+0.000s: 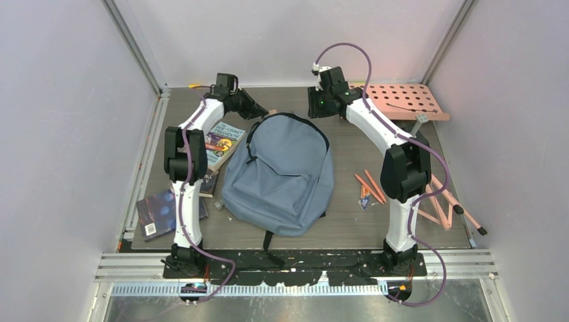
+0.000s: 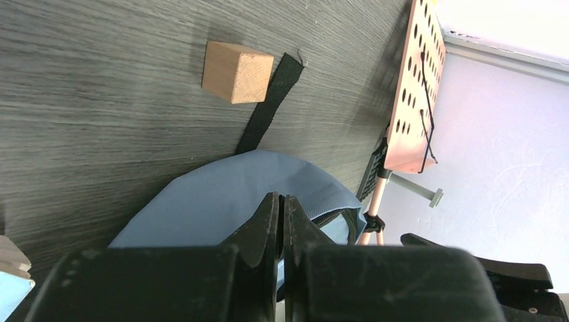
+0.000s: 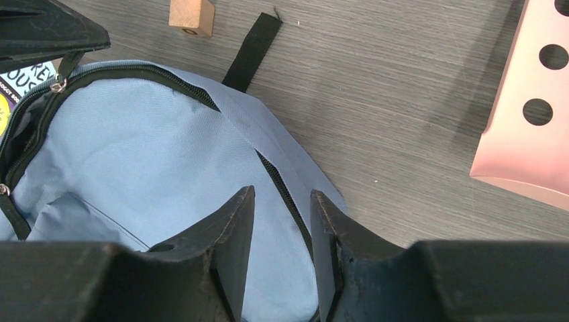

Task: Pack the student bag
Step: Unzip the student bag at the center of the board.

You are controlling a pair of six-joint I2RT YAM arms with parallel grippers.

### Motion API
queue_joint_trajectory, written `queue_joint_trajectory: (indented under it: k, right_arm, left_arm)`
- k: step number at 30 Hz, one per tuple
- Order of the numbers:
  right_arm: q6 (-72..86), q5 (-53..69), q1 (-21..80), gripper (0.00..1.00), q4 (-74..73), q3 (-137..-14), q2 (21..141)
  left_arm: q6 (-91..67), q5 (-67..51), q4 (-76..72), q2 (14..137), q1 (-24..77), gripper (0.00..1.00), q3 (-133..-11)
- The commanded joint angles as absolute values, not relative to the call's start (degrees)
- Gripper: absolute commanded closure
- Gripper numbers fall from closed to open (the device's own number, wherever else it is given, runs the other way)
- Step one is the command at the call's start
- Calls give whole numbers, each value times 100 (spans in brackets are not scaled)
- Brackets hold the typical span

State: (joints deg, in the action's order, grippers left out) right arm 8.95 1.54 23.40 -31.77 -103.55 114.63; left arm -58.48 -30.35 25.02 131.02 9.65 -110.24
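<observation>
The grey-blue student bag (image 1: pixel 278 174) lies flat in the middle of the table, front pocket up. Its main zipper (image 3: pixel 275 176) runs round the top and is open a little on the left side. My left gripper (image 1: pixel 260 109) is at the bag's top left edge; in its wrist view its jaws (image 2: pixel 282 198) are shut over the blue fabric (image 2: pixel 221 194). In the right wrist view a thin tab runs from its tip to the zipper pull (image 3: pixel 59 84). My right gripper (image 3: pixel 282 194) is open above the bag's top right edge, one finger on each side of the zipper line.
A wooden block (image 2: pixel 236 72) and a black strap end (image 2: pixel 268 107) lie behind the bag. Books (image 1: pixel 221 144) lie left of it, and a dark book (image 1: pixel 164 211) near the front left. A pink perforated stand (image 1: pixel 406 100) is at back right. Orange pencils (image 1: pixel 369 188) and rods (image 1: pixel 449 201) lie at the right.
</observation>
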Motion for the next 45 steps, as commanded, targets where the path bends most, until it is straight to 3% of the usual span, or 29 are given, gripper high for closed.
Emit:
queue_joint_trajectory:
  k: [1,22,24,27,31,39,45]
  right_arm:
    - [839,107,2369,60,-3052,-10316,10954]
    - [822,379,2357,76,-2871,-10155,10845]
    - [883,447,2356,73,-2863,-10250,10929]
    - [1037,606,2315,58,-2822,-10400,10996]
    - [1217,1296,2202,48,-2628,-10506,11109]
    - [1729,2786,2031,47,-1956,-10636,11411]
    - [1744,2893,2024,47,-1342,-10137,11152]
  left_arm:
    - [-5856,-3247,1939,12705,1009,100,-10945]
    - [-5558,-3859,715,12300,1856,100,-11010]
    - [-5405,-3933,868,12374,1957,100,-11152]
    - [-5158,-3952,991,12243,1973,100,-10982]
    - [-5089,-3927,933,11972,1936,100,-10701]
    - [-5545,-3868,685,11792,1916,100,-10778]
    - [-5797,-3511,938,11623,1894,100,-10831]
